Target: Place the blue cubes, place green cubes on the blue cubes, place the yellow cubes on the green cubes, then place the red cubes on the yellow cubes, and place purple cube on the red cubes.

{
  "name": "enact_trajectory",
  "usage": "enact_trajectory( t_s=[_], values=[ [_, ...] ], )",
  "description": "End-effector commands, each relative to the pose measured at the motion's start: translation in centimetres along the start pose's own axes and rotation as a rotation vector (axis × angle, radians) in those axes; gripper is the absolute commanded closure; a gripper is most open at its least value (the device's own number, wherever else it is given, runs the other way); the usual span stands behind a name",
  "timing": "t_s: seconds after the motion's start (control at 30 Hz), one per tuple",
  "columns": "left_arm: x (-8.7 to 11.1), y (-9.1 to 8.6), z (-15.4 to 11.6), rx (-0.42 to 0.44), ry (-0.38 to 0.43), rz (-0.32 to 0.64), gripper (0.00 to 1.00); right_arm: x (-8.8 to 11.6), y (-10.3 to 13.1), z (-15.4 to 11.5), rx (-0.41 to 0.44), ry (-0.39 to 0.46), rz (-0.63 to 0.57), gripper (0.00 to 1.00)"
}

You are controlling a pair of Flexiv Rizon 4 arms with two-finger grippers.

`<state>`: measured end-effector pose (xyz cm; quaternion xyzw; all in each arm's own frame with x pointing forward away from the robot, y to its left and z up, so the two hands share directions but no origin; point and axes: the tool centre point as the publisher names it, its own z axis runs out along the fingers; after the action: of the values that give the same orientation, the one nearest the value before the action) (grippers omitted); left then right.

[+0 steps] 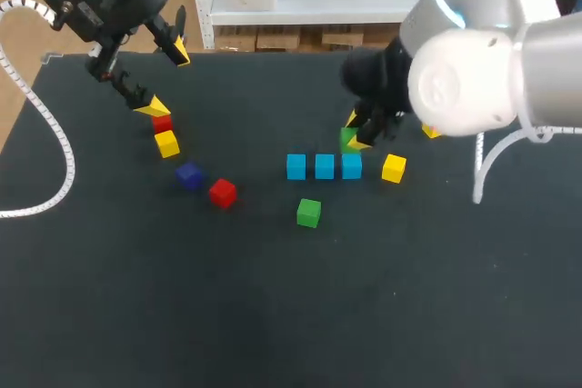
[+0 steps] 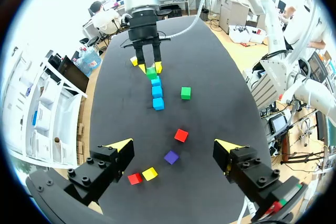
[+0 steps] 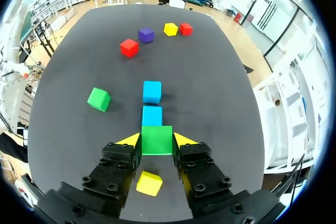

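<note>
Right gripper [image 3: 157,140] clamps a green cube [image 3: 157,138] directly over the blue cube [image 1: 352,167] nearest the tabletop's [image 1: 273,315] right edge; left gripper [image 2: 174,148] hangs open

In the head view, the green cube [image 1: 346,138] and a yellow cube [image 1: 431,132] are largely hidden by the right arm [image 1: 473,79]. In the right wrist view, the nearest blue cube [image 1: 352,166] is covered by the green one.

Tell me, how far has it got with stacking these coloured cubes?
Done: three small blue cubes sit in a row. In hand: the right gripper is shut on a green cube over the row's end. Left: the second green cube, the yellow cubes, the red cubes and the purple cube lie loose; the left gripper is open and empty.
</note>
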<state>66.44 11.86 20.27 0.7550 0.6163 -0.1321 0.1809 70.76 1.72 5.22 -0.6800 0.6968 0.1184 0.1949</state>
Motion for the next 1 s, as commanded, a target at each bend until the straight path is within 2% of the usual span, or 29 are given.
enact_trajectory(
  t_s=[0.03,0.37,1.0],
  values=[
    [0.1,0.0,0.0,-0.001,-0.002,0.003,0.0,-0.4,0.5,0.6,0.009,0.003,0.002,1.0],
    [0.1,0.0,0.0,-0.001,-0.002,0.003,0.0,-0.6,0.7,0.7,0.01,0.043,0.01,1.0],
    [0.1,0.0,0.0,-0.001,-0.002,0.003,0.0,-0.5,1.0,1.6,-0.002,0.051,0.023,1.0]
  ],
)
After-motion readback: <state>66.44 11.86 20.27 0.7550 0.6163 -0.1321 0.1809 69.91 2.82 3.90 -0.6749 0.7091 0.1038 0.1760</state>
